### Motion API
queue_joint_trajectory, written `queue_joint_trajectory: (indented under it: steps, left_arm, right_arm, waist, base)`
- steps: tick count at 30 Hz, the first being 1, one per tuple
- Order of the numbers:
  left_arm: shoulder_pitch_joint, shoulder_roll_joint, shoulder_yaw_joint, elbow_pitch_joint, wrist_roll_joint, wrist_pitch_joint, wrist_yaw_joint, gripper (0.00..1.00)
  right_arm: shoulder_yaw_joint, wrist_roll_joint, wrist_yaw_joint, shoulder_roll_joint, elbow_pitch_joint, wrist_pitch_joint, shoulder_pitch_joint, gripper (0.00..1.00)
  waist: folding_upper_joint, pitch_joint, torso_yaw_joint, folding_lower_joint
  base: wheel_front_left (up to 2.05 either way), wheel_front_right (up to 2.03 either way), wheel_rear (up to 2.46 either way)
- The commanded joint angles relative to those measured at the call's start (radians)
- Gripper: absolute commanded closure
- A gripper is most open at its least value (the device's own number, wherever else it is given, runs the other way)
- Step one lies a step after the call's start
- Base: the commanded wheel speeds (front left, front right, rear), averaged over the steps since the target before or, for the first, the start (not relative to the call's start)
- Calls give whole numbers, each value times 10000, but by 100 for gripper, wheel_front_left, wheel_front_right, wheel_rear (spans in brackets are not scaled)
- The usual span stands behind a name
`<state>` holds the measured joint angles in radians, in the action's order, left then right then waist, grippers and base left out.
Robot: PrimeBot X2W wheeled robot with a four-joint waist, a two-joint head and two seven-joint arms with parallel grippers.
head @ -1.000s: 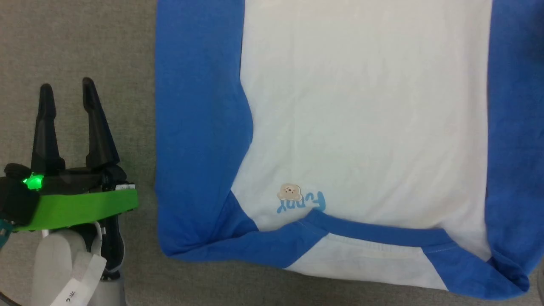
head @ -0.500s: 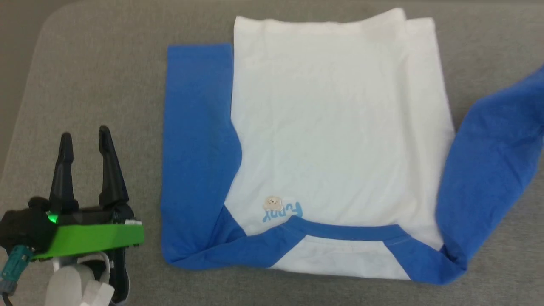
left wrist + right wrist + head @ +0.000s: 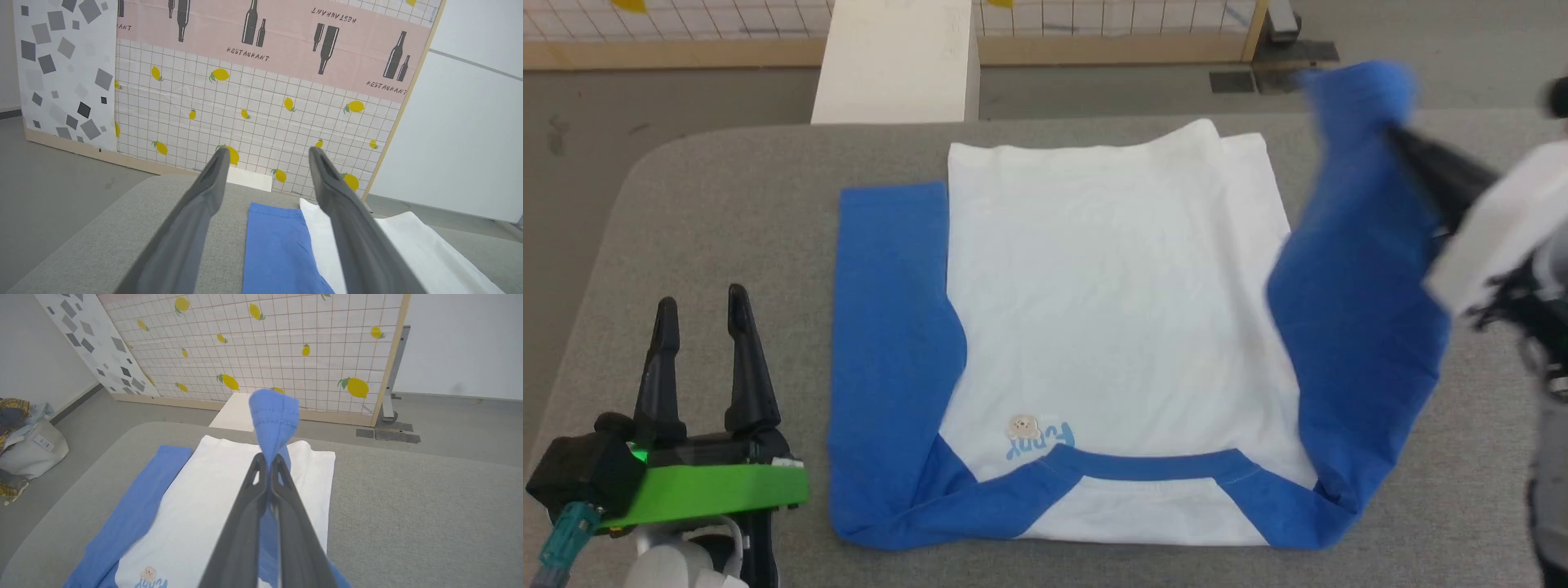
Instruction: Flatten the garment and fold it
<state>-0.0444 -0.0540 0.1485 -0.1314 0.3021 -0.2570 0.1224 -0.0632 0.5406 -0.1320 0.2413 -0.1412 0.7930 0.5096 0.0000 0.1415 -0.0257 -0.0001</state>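
On the grey tabletop (image 3: 727, 212) the garment (image 3: 1111, 310) is lying face up with its collar toward the robot. Its white body is resting flat, and the left sleeve (image 3: 890, 351) is lying straight along the left edge. The right tool (image 3: 1395, 132) is pinching the cuff (image 3: 273, 412) of the raised sleeve (image 3: 1356, 327) between tightly closed fingers. It is holding the cuff in the air over the garment's right side, so this sleeve is hanging in a loose, twisted drape down to the shoulder. The left tool (image 3: 701, 300) is sitting just beside the garment, fingers spread wide and gripping nothing.

Only a thin fold of cuff is sitting in the pinch, so the fabric may be risking a slip under any quick swing. Nothing is pinning the white body, so a long pull across could be dragging the shoulder and rumpling what is already flat. Letting go from this height would probably be leaving the sleeve bunched or twisted.
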Motion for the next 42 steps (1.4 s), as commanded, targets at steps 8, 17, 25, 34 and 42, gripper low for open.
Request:
queue_joint_trajectory:
  steps: [8, 17, 25, 34, 42]
  left_arm:
    - [225, 36, -174, -11, 295, -47, -112, 0]
    - [156, 37, -310, -2, 464, -47, -189, 0]
    - [103, 37, -312, 29, 529, -47, -190, 0]
    - [57, 37, -330, 91, 539, -47, -179, 0]
    - [154, 37, -217, 94, 391, -47, -144, 0]
  right_arm:
    - [2851, 475, 13, -752, 486, 36, -400, 100]
    - [5140, 655, 13, -1437, 2574, -761, -791, 100]
    - [6539, 743, 13, -1623, 4380, -1591, -1019, 100]
    - [7270, 1271, 13, -1838, 5529, -2684, -550, 0]
    - [5789, 2250, 13, -1551, 4064, -3991, -83, 0]
  waist:
    - [0, -287, 414, 1]
    - [0, 46, 973, 1]
    - [0, 271, 1099, 1]
    - [0, 343, 937, 1]
    - [0, 99, 544, 1]
  base:
    - [0, 0, 0]
    - [0, 0, 0]
    - [0, 0, 0]
    - [0, 0, 0]
    - [0, 0, 0]
